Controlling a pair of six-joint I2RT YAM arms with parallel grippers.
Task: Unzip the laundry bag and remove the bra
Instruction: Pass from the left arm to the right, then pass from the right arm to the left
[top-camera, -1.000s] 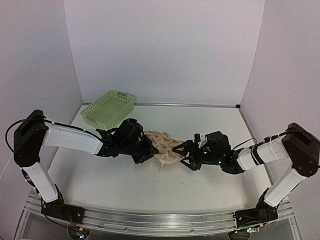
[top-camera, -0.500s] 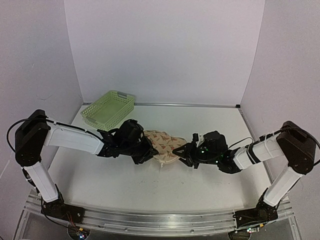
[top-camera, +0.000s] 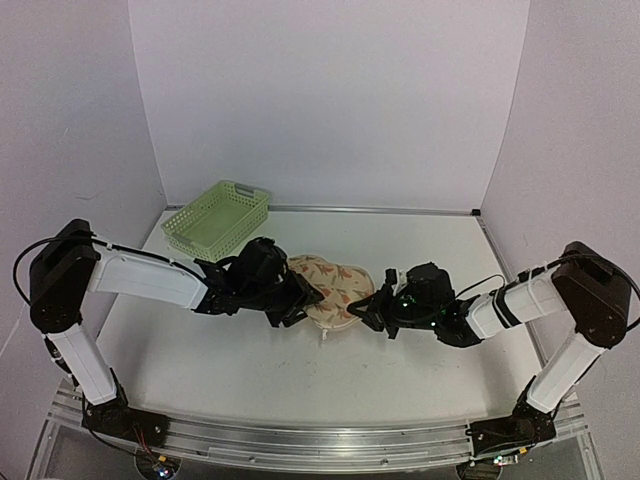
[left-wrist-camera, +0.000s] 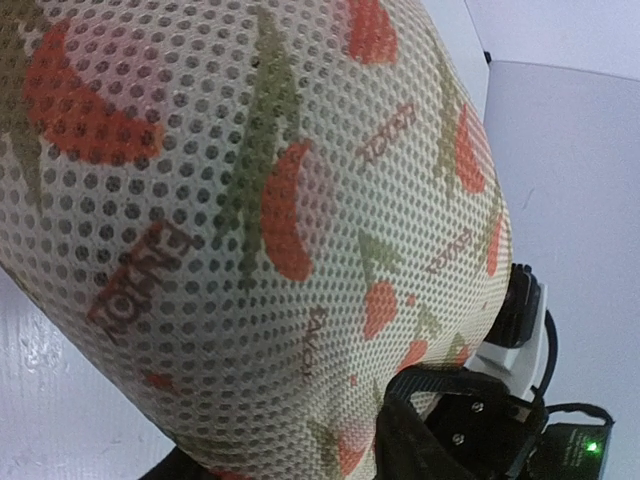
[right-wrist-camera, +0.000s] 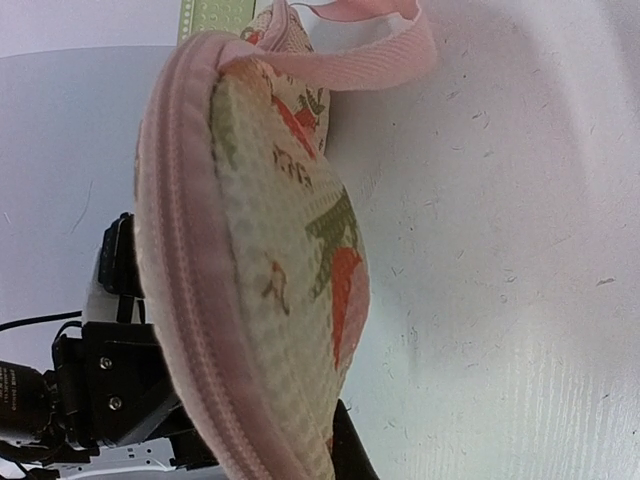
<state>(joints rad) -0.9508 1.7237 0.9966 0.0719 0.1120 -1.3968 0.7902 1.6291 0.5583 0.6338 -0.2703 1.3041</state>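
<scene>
The laundry bag (top-camera: 336, 286) lies mid-table between both grippers, beige-pink with orange-red and green motifs. Its mesh fabric (left-wrist-camera: 250, 200) fills the left wrist view and hides most of that gripper's jaws. In the top view my left gripper (top-camera: 303, 303) sits at the bag's left edge with its fingers looking spread. My right gripper (top-camera: 368, 312) is at the bag's right end, shut on the pink zipped edge (right-wrist-camera: 190, 330); one black finger (right-wrist-camera: 352, 452) shows under the fabric. A pink loop strap (right-wrist-camera: 370, 60) sticks out at the bag's far end. The bra is hidden.
A light green lattice basket (top-camera: 215, 218) stands at the back left, close behind the left arm. White walls enclose the table on the left, back and right. The right arm's black gripper body (left-wrist-camera: 470, 435) shows low in the left wrist view.
The right gripper shut on the bag's right edge. The left gripper's fingers spread, and the bag relaxed from a bunched shape into a rounder, fuller one.
</scene>
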